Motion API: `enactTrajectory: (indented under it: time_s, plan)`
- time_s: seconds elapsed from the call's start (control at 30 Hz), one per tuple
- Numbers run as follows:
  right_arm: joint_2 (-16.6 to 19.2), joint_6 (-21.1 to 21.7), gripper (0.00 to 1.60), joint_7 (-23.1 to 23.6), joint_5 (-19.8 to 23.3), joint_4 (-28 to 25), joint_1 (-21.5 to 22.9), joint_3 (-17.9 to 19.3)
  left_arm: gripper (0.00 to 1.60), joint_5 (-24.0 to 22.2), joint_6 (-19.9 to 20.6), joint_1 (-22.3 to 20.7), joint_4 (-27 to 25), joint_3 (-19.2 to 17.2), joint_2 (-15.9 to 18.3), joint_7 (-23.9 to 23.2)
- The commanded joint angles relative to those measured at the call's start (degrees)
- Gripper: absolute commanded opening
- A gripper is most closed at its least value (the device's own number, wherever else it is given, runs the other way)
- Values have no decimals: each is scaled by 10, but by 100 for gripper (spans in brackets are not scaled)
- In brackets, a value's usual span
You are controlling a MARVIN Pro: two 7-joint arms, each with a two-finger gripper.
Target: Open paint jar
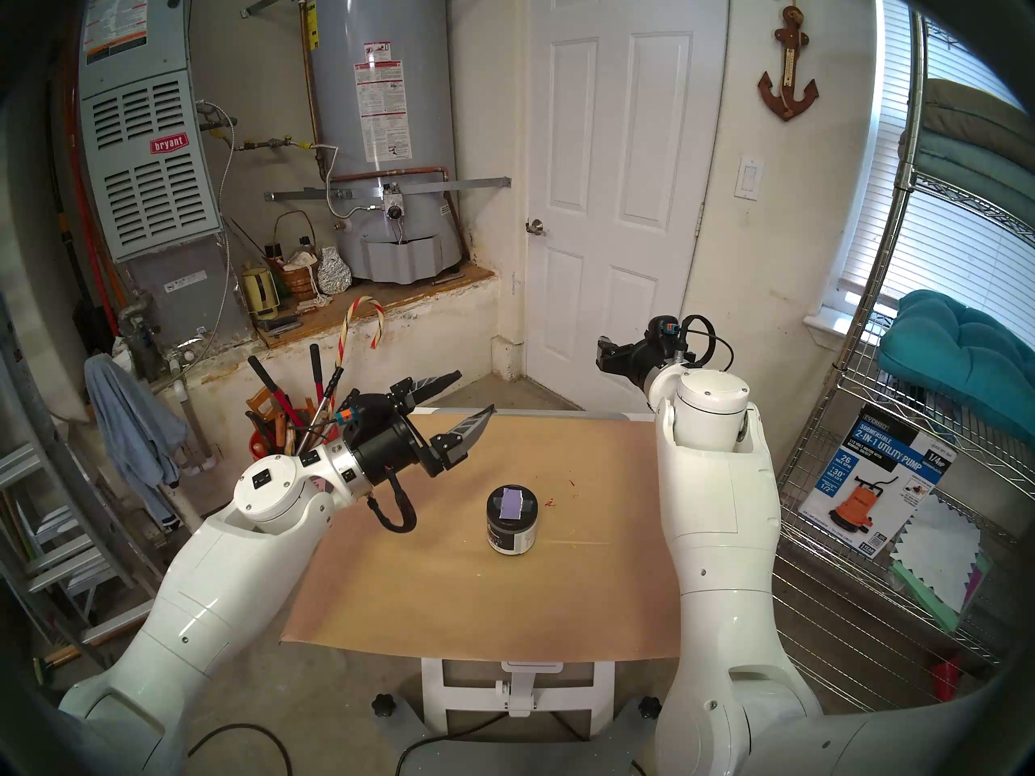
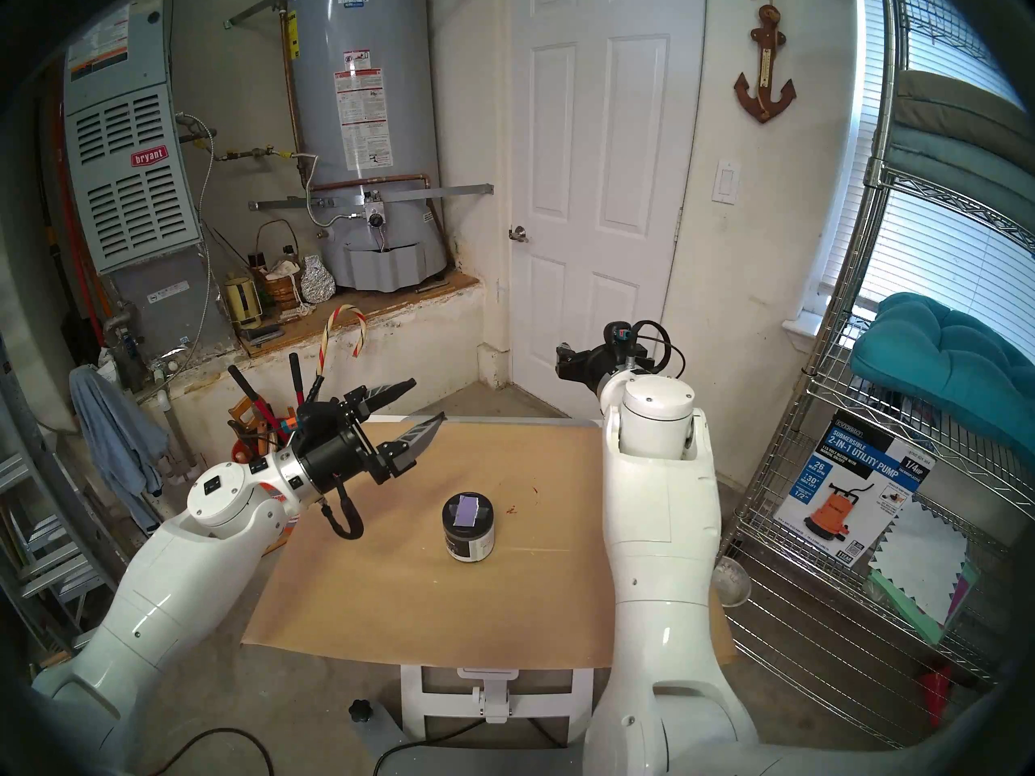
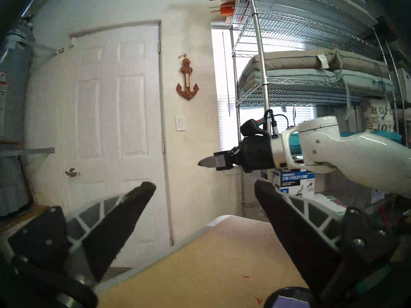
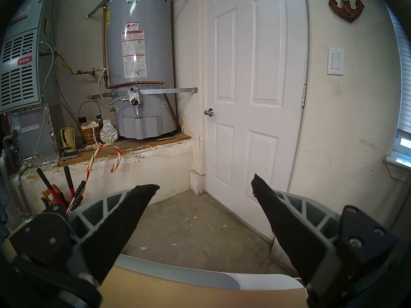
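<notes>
Paint jar (image 1: 512,520) sits lid-on mid-table (image 1: 588,607). Left gripper (image 1: 473,394) and right gripper (image 4: 205,186) both gape empty, well above it — clamp the body first, then twist the lid (image 1: 511,503).

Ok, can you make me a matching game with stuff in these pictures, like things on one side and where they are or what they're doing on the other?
Things:
1. paint jar
2. left end effector
3. anchor
4. candy cane

Places or states:
A. hanging on the wall by the door
B. sticking up out of the tool bucket
C. standing on the brown paper, lid on
D. open, up in the air, holding nothing

Pairs: 1-C, 2-D, 3-A, 4-B
</notes>
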Motion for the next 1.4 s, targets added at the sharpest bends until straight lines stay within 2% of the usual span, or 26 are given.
enactTrajectory:
  time_s: [0.0,0.03,0.2,0.37,0.53,0.57,0.6,0.7,0.77,0.8,0.83,0.87,0.97,1.13,1.37]
  plan:
    - [0,-3,160,0,0,-11,10,-3,160,-31,6,65,-65,-18,41,10]
    - [0,-3,160,0,0,-11,10,-3,160,-33,11,64,-63,-14,48,7]
    - [0,-3,160,0,0,-11,10,-3,160,-56,21,118,-119,-37,86,17]
    - [0,-3,160,0,0,-12,10,-3,160,-77,40,147,-146,-42,108,23]
    - [0,-3,160,0,0,-13,10,-3,160,-105,55,192,-170,-59,123,52]
    - [0,-3,160,0,0,-13,10,-3,160,-116,60,187,-166,-52,126,53]
    - [0,-2,160,0,0,-13,10,-3,160,-119,66,204,-175,-58,130,60]
    - [0,-2,160,0,-1,-14,10,-3,160,-116,79,222,-189,-53,139,79]
    - [0,-2,160,0,-1,-14,10,-3,160,-103,88,236,-203,-57,145,103]
    - [0,-2,160,0,-1,-14,9,-3,160,-95,91,254,-214,-70,142,115]
    - [0,-2,160,0,-1,-15,9,-3,160,-90,96,240,-209,-55,152,120]
    - [0,-2,160,0,-1,-15,9,-3,160,-86,102,253,-217,-66,149,127]
    - [0,-1,160,0,-1,-15,9,-4,160,-74,122,248,-222,-57,160,135]
    - [0,-1,160,0,-1,-15,9,-4,160,-33,128,236,-221,-45,168,143]
    - [0,-1,160,0,-1,-15,9,-4,160,-21,119,207,-202,-26,152,127]
